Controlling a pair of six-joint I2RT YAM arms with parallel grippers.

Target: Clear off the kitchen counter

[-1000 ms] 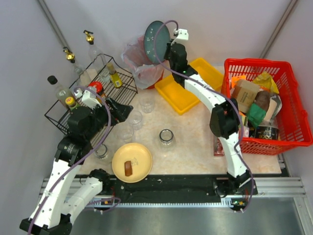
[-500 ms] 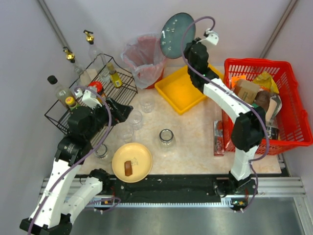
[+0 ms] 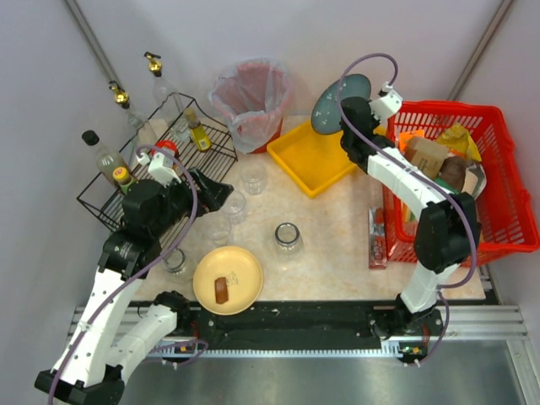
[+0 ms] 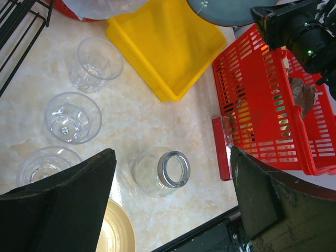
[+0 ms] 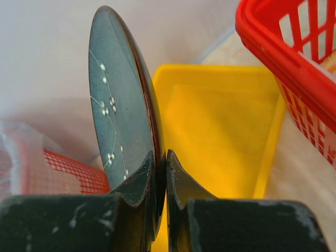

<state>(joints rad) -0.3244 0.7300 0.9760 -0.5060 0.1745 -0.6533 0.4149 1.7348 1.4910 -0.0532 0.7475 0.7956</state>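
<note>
Centrally in the top view lies the marble-patterned bench (image 3: 337,253), black-railed along its lower edge. On it stand a clear jar (image 3: 288,237), several drinking glasses (image 3: 234,205) and a yellow plate (image 3: 245,268) bearing a brown morsel (image 3: 222,289). A red packet (image 3: 377,240) lies flat beside the red basket (image 3: 447,106) at right. By the upper edge of the yellow tray (image 3: 312,160), upper centre, the right gripper (image 5: 160,173) has its jaws clamped on the rim of a dark teal plate (image 5: 118,105), held on edge. The left gripper (image 4: 172,152), jaws spread wide and empty, hangs over the glasses at left centre, near the wire rack (image 3: 207,156).
</note>
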